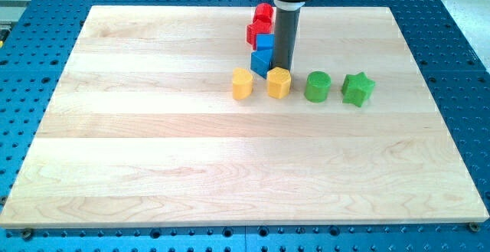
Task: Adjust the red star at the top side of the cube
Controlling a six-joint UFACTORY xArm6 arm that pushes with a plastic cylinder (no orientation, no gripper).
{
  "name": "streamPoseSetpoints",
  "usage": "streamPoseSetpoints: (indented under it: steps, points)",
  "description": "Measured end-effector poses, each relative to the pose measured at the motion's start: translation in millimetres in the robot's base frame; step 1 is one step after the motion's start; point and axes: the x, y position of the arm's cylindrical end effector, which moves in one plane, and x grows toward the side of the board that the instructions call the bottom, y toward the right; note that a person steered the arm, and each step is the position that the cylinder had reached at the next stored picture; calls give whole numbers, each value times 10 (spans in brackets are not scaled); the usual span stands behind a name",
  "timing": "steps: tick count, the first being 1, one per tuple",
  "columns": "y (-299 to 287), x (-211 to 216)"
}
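Note:
Two red blocks sit near the board's top edge: one (264, 12) at the top and a second, star-like one (258, 31) just below it, touching. Directly below them is a blue cube (265, 42), with another blue block (261, 62) under it. The four form a tight column. My dark rod comes down just to the right of this column. My tip (282, 68) rests right of the lower blue block and just above a yellow block (279, 82). The rod hides part of the blue cube's right side.
A second yellow block (242, 83) lies left of the first. A green cylinder (318, 86) and a green star (357, 89) stand in the same row to the right. The wooden board (153, 168) lies on a blue perforated table.

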Motion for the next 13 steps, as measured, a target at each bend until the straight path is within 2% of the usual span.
streamPoseSetpoints:
  steps: [3, 5, 6, 7, 8, 9, 10, 11, 13]
  points:
    - [1136, -122]
    - [1319, -26]
    - [2192, -333]
    - [2715, -540]
    - [2707, -627]
    - [2691, -1111]
    - [2065, -1623]
    - [1665, -1796]
    - [81, -1783]
